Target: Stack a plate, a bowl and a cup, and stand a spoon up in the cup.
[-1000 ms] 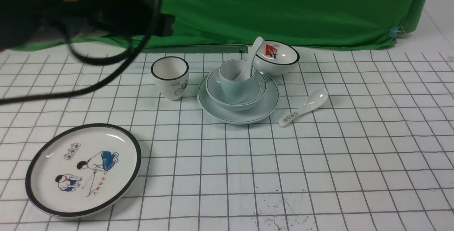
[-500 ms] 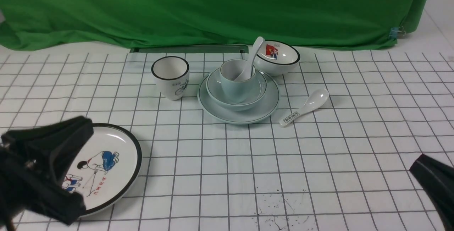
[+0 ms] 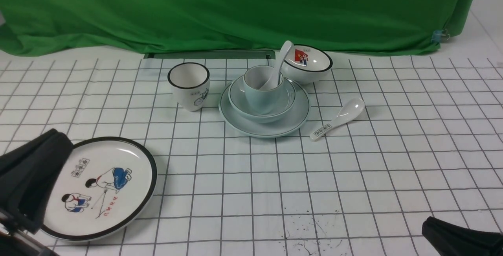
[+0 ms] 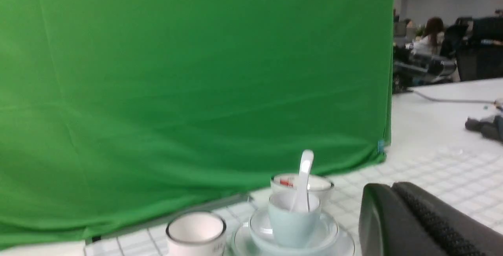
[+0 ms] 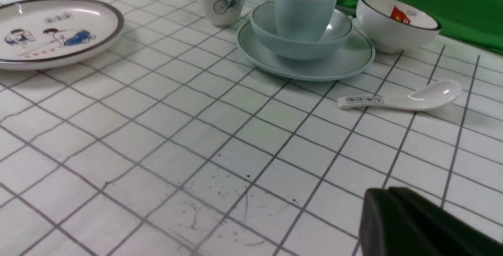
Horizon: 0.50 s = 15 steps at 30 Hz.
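Observation:
The pale blue-green plate [image 3: 275, 128] lies at the table's middle back. On it sits the matching bowl [image 3: 238, 94], and in the bowl stands the cup [image 3: 261, 98]. The plain white spoon [image 3: 282, 57] stands in the cup, its handle leaning up and to the right. My left gripper [image 3: 55, 135] is at the near left, over the edge of the cartoon plate, jaws shut and empty. My right gripper [image 3: 428, 223] is at the near right corner, jaws together with nothing held. Both are far from the stack.
A white black-rimmed plate with cartoon children [image 3: 102, 187] lies front left. A white cup with a bicycle drawing [image 3: 189, 87] stands left of the stack, a white bowl with a red picture [image 3: 310, 67] behind it, a labelled spoon [image 3: 340, 118] to its right. Green cloth [image 3: 235, 8] hangs behind.
My left arm has dropped from the upper left to the near left corner. My right gripper has come into view at the near right and sunk lower. The stack has not moved.

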Each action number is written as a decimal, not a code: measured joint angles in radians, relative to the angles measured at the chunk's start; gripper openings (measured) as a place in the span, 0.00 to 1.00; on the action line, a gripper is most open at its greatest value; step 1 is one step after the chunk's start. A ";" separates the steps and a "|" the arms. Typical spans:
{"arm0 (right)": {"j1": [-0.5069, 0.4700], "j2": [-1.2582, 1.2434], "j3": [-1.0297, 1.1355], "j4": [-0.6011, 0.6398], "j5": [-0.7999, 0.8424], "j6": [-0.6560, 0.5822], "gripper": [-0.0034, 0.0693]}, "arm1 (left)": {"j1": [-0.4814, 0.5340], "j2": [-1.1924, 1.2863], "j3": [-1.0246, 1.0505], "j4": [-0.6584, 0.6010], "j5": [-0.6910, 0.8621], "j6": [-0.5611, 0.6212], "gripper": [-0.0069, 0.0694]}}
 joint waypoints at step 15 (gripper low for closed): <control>-0.024 -0.474 0.036 0.186 0.271 0.000 0.15 | 0.000 0.000 0.001 0.000 0.083 0.000 0.04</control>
